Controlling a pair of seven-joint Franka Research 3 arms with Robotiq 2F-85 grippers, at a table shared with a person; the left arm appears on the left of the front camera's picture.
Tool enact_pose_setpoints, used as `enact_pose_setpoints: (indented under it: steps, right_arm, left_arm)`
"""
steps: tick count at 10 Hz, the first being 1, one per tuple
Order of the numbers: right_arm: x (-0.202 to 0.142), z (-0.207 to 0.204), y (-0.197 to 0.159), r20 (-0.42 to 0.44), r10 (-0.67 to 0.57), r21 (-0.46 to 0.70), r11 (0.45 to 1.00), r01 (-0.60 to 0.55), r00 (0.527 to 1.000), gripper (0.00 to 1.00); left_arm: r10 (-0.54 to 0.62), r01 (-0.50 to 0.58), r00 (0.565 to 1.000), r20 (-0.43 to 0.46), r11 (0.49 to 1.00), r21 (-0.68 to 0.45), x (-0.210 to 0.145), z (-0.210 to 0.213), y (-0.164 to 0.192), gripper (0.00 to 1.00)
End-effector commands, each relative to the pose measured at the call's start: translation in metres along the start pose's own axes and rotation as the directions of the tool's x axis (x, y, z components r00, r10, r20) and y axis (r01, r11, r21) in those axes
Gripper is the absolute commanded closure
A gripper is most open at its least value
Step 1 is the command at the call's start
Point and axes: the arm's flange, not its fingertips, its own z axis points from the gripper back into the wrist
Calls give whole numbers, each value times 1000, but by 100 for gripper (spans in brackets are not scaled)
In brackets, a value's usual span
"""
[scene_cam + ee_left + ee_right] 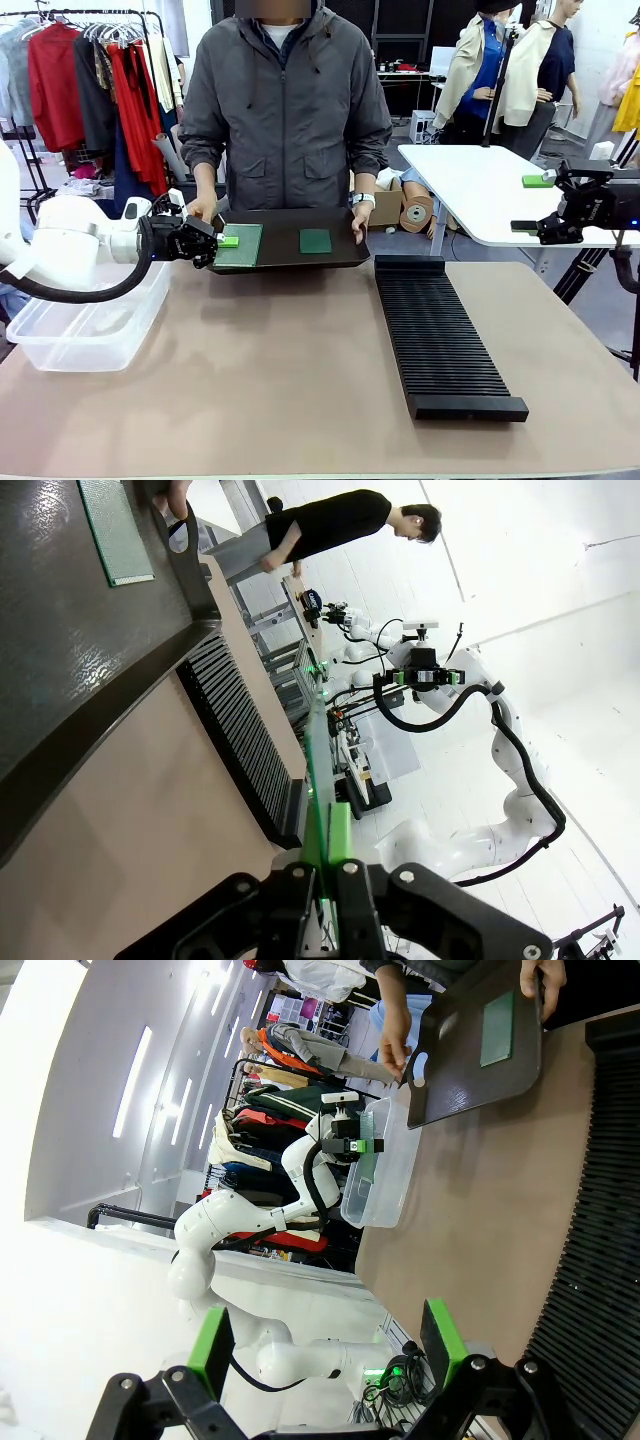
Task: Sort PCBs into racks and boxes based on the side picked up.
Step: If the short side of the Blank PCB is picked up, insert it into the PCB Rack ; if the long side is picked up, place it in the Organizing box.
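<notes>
Your left claw is closed on the left edge of one PCB, at the left end of the black tray that a person holds at the far edge of the desk. The left wrist view shows the board edge-on, pinched between the pads.

Expect a light, thin, stiff board with smooth faces. The grip covers only a narrow strip of one edge, so the board could pivot or slip if you swing it quickly. Move slowly and keep it level.

A second PCB lies flat on the tray to the right of the held one, and the two do not touch. The tray has a raised rim, so lift before drawing back. The person's hand sits on the tray's left end, just behind your claw.

The clear box stands left of the tray and nearer you, under your arm. The rack runs toward you from the tray's right end. The open desk between them gives you room to move. Your right claw hangs open and empty, well right of the tray.
</notes>
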Motion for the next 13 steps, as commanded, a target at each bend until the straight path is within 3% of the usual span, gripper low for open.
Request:
enact_pose_setpoints:
  steps: [1,9,13]
  right_arm:
    - [0,2,3,-13,-2,-1,1000,2,1000,0]
    - [0,2,3,-13,-2,-1,1000,2,1000,0]
    - [0,2,3,-13,-2,-1,1000,2,1000,0]
  left_arm:
    - [-15,15,1000,1,1000,-6,0,-1,-1,100]
    - [39,-38,999,18,999,-15,4,2,0,100]
    - [78,-74,997,-25,988,133,13,22,-26,100]
